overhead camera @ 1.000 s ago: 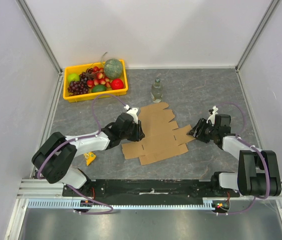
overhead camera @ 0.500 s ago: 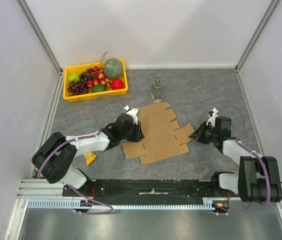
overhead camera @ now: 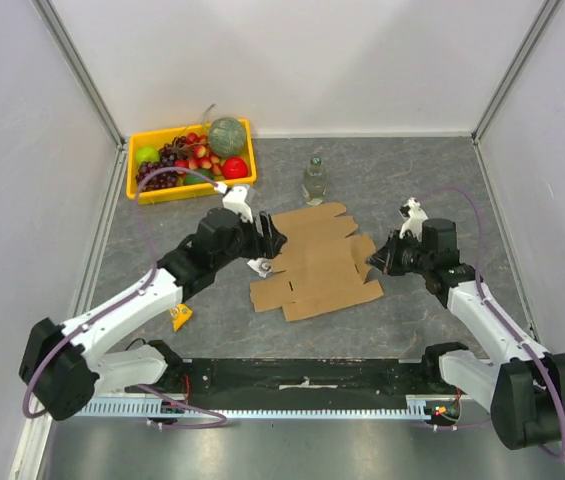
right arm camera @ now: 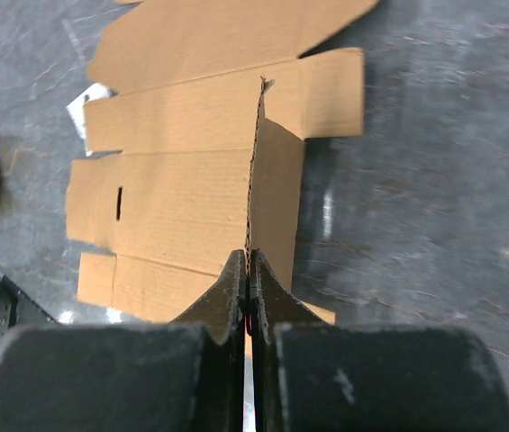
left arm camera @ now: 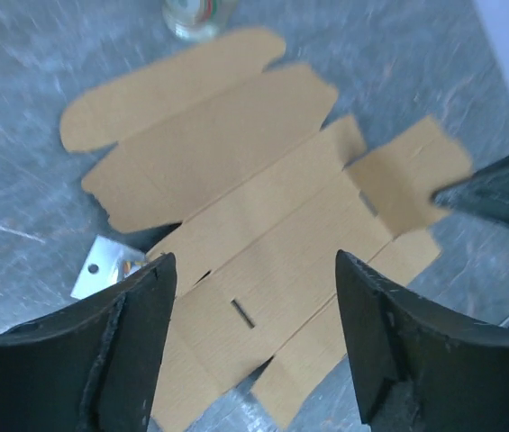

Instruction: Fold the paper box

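Right gripper (overhead camera: 372, 267) pinches a raised side flap of the flat brown die-cut cardboard sheet (overhead camera: 314, 268); left gripper (overhead camera: 268, 240) hangs spread over the opposite edge.
Under both grippers lies the grey stone-patterned table (overhead camera: 412, 190). The cardboard sheet lies flat between them, except for the one flap standing on edge between the pressed-together right fingertips (right arm camera: 231, 288). The left fingers (left arm camera: 119, 342) are wide apart above it. Beyond the left gripper sits a yellow plastic tray of fruit (overhead camera: 194, 189). A small clear bottle (overhead camera: 314, 182) stands past the sheet's far edge, ahead of both grippers. A small yellow packet (overhead camera: 179, 317) lies behind the left gripper.
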`<control>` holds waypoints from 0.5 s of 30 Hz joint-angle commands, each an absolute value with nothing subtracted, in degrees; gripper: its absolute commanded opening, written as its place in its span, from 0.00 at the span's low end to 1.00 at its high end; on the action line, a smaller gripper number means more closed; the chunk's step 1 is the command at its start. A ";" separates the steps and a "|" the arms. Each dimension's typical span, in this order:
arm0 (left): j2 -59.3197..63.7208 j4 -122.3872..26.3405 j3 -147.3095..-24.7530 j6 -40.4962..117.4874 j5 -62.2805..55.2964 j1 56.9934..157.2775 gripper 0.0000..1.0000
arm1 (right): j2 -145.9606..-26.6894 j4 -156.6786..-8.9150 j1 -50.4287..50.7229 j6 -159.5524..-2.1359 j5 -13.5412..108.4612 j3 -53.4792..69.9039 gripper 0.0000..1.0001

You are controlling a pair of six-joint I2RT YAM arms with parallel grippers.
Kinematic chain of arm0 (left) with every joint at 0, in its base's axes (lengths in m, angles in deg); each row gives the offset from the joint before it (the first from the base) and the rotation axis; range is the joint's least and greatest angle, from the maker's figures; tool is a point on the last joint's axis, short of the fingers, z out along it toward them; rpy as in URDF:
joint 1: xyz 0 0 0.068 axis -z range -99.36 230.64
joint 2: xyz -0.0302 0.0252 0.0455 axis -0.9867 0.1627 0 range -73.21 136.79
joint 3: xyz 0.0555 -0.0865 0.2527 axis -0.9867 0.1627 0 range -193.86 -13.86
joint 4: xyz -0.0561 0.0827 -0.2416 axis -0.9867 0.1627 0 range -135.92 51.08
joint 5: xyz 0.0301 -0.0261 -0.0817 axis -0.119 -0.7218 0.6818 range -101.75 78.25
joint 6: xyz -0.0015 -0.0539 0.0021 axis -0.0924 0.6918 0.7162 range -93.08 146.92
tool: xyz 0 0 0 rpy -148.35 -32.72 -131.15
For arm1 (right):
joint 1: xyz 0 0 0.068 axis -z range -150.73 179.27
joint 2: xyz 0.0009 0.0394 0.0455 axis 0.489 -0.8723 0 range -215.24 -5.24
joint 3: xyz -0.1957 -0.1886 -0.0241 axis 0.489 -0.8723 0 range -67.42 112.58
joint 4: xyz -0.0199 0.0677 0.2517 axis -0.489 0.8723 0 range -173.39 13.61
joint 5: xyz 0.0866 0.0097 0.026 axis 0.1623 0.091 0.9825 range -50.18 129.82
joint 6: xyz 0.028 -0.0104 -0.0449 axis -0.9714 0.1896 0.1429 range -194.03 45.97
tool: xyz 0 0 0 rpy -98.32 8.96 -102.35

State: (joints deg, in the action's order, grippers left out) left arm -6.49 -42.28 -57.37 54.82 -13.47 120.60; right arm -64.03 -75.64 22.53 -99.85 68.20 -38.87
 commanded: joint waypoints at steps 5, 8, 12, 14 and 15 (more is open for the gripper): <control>-20.10 -35.54 -61.68 57.94 -20.98 116.50 1.00 | -60.44 -69.25 12.85 -97.85 66.80 -27.27 0.00; -24.67 -37.91 -60.27 56.98 -19.41 115.62 1.00 | -60.18 -66.35 10.56 -96.36 66.10 -23.66 0.00; -27.85 -39.94 -61.14 52.94 -15.89 115.53 1.00 | -60.35 -63.71 7.40 -95.56 65.57 -19.97 0.00; -27.85 -39.07 -63.07 50.83 -14.40 115.53 1.00 | -60.44 -62.92 5.99 -95.21 65.57 -18.39 0.00; -27.59 -38.72 -64.12 49.87 -13.43 115.53 0.99 | -60.53 -62.65 5.46 -94.95 65.75 -17.68 0.00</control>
State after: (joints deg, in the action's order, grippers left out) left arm -27.73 -37.91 -60.84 54.93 -17.29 115.73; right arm -61.06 -65.24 7.52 -96.88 65.84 -21.84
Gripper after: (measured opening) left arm 0.995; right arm 0.011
